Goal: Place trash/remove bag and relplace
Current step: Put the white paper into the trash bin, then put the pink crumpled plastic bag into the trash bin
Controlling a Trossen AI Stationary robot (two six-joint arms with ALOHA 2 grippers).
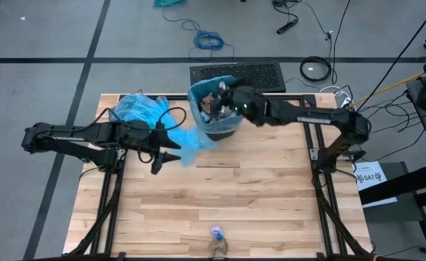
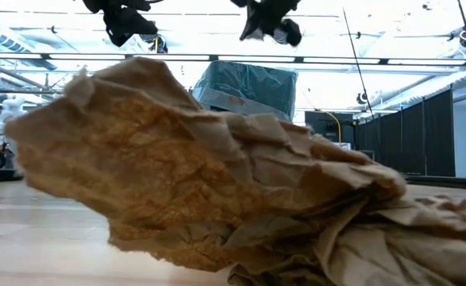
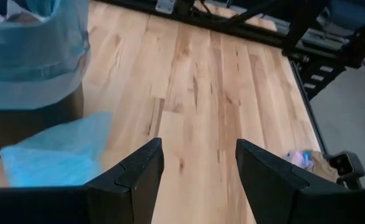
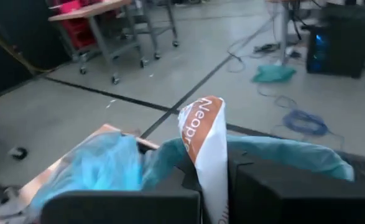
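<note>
Counting one bin, two trash scraps, possibly more.

Lying bare across the table centre. Blocking at twelve o'clock: bin and loose blue bag. Sitting at six o'clock: crumpled brown paper.

Two dark jointed arms, blocky black fingers

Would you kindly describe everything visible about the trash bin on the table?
The trash bin stands upright near the table's far edge, a dark, small container lined with a translucent pale blue bag folded over its rim. Crumpled scraps fill it. The right gripper hovers over its opening, shut on a white and brown wrapper. A flat blue bag lies against its base.
</note>
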